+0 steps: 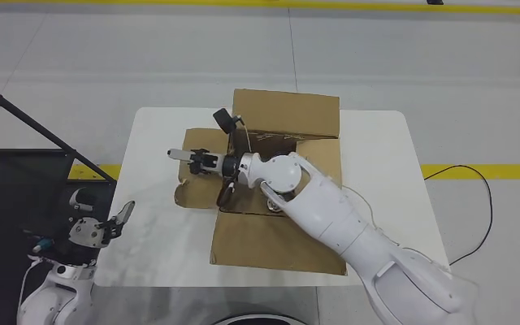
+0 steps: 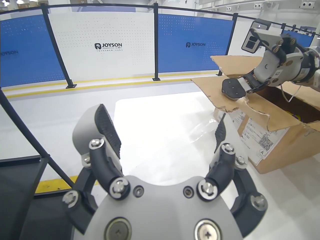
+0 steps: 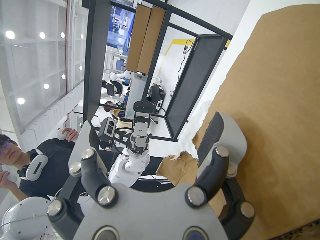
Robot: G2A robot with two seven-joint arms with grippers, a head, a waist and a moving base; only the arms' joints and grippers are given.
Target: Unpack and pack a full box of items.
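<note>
The right tool (image 3: 152, 128) is spread wide and holds nothing. One finger is low by the torn left flap (image 2: 210, 88), its pad facing up, while the other finger is raised in the air above it. It points left, so the open mouth of the box (image 1: 268, 236) lies to its right, back along its own arm, and getting at the contents looks like a matter of pulling back and turning in. The flap's long side runs near to far, square across the tool's reach, and it juts out flat over the tabletop (image 1: 162, 236). The box sits mid-tabletop with its right flap lying inward over part of the opening and the others folded out, and its inside is dark, with only a scrap of colour showing, too little to name. The right arm is plainly the nearer one. The left tool (image 2: 161, 118), jaws wide and empty as well, hovers at the near left edge of the tabletop, well apart from the box and pointing past it toward the far side.
</note>
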